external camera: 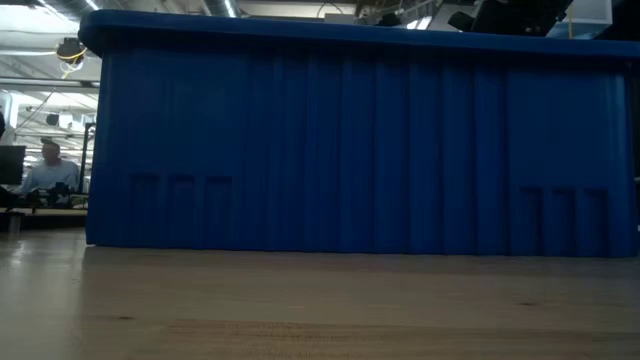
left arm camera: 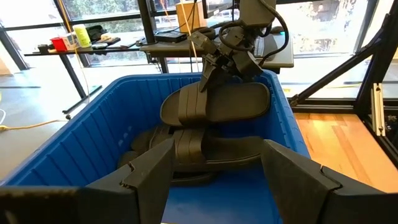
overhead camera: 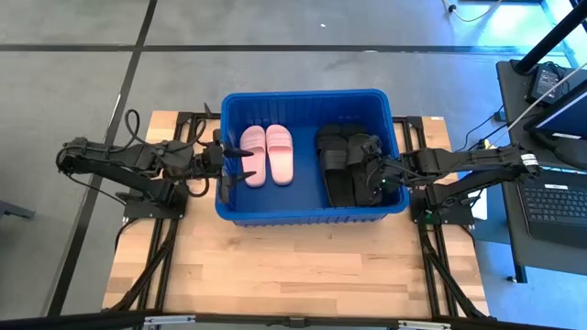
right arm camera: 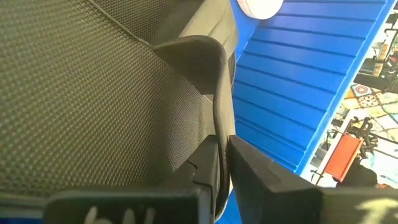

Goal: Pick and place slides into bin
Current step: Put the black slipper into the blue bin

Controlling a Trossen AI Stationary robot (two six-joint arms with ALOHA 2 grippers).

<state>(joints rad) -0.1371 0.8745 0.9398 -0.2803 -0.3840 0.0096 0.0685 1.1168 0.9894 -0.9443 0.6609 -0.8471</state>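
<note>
Black slide [left arm camera: 214,106] pinched by right gripper [overhead camera: 374,171] over bin [overhead camera: 312,214]; left gripper [overhead camera: 240,165] spread, empty.

Both arms are dark, near-black, built of slim tubular links joined by bulkier rounded joint housings, with thin black cables looping beside them. The left gripper [overhead camera: 240,165] ends in two broad, flat, wedge-shaped black fingers [left arm camera: 149,171] with matte surfaces. The right gripper [overhead camera: 371,174] shows blocky angular finger bases and small pale marks at about 6 o'clock.
</note>
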